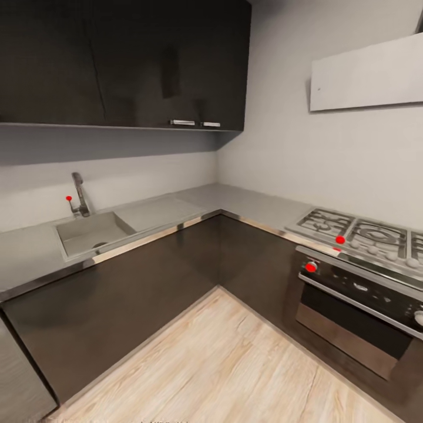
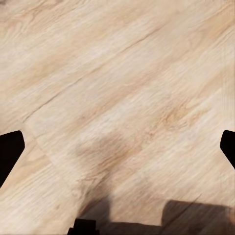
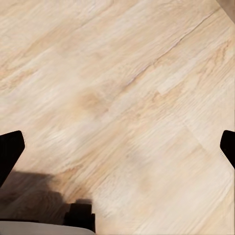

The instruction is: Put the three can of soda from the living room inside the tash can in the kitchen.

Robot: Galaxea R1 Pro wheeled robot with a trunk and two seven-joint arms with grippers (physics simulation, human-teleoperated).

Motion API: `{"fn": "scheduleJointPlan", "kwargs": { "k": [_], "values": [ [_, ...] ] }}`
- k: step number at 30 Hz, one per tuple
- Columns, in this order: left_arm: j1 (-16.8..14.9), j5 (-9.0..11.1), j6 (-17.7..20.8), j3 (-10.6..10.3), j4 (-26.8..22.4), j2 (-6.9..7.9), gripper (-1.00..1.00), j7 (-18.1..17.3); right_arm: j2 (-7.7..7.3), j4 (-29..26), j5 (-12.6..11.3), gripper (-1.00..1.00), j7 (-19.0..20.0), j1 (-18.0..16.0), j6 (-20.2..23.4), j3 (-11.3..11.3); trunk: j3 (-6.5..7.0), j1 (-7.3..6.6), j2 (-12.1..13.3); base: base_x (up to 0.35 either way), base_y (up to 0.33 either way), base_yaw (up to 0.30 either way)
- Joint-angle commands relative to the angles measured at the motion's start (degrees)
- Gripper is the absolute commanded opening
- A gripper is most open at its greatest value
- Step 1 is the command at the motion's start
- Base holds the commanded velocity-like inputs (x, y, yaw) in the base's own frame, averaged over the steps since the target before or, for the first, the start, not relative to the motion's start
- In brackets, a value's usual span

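I am facing a corner of the kitchen with dark cabinets under a grey countertop. The soda cans and the trash can are out of view. In the left wrist view my left gripper hangs open over light wood plank floor, its dark fingertips far apart with nothing between them. My right gripper is open in the same way above the floor, also holding nothing.
A sink with a faucet is set in the counter at left. A steel gas stove and oven stand at right under a white hood. Dark upper cabinets hang above. Wood floor lies between the units.
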Motion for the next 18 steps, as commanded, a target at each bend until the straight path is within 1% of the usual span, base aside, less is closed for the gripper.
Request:
{"fn": "scheduleJointPlan", "kwargs": {
  "k": [1,18],
  "values": [
    [0.0,0.0,0.0,0.0,0.0,0.0,1.0,0.0,-0.01,0.0,0.0,1.0,-0.1,0.0,0.0,0.0,0.0,0.0,0.0,0.0,0.0,0.291],
    [0.0,0.0,-0.1,-0.1,0.4,0.0,1.0,0.0,0.02,0.0,0.0,1.0,-0.2,0.0,0.0,0.1,0.0,0.0,0.0,0.0,0.0,0.291]
  ]
}}
